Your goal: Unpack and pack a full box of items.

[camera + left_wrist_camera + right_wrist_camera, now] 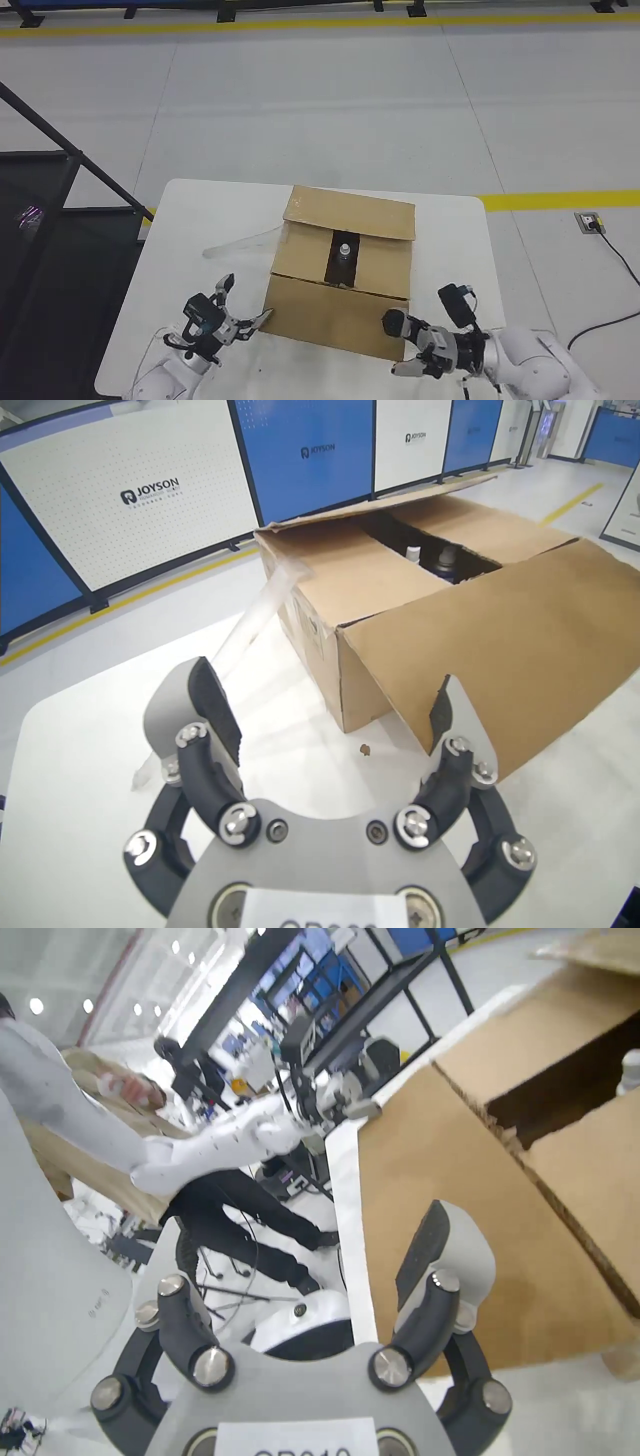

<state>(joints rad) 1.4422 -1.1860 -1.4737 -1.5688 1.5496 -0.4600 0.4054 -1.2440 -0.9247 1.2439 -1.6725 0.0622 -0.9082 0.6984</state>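
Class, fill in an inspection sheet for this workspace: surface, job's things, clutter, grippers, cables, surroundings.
Surface: white table.
Job's things: cardboard box on it, flaps parted; bottle tops show in the gap.
Clutter: clear tape strip trailing from box to table; small brown scrap.
Grippers: left gripper open, empty, near one front corner; right gripper open, empty, near the other.
Cables: black cable from a floor socket.
Surroundings: yellow floor lines; black frame beside the table.
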